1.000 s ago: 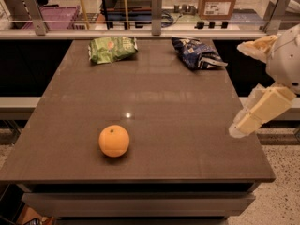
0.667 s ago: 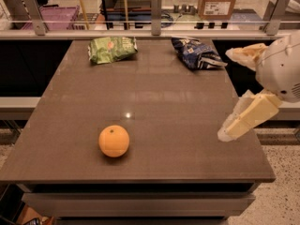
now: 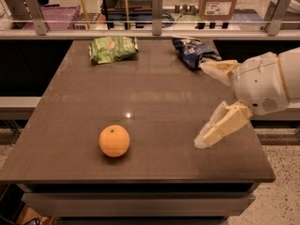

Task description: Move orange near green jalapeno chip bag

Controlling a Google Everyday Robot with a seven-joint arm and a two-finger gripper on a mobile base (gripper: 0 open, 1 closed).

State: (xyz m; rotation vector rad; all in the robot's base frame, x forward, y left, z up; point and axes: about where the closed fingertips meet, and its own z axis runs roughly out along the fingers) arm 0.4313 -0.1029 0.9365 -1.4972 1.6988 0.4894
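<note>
The orange sits on the dark table near its front edge, left of centre. The green jalapeno chip bag lies at the table's far left. My gripper reaches in from the right over the table's right side, with its two cream fingers spread wide apart and nothing between them. One finger points down toward the front, the other sits higher near the blue bag. The gripper is well to the right of the orange and apart from it.
A dark blue and white snack bag lies at the far right of the table. A metal rail with posts runs behind the table, with a cardboard box beyond it.
My gripper has moved left over the table, toward the orange. The orange and both bags have not moved.
</note>
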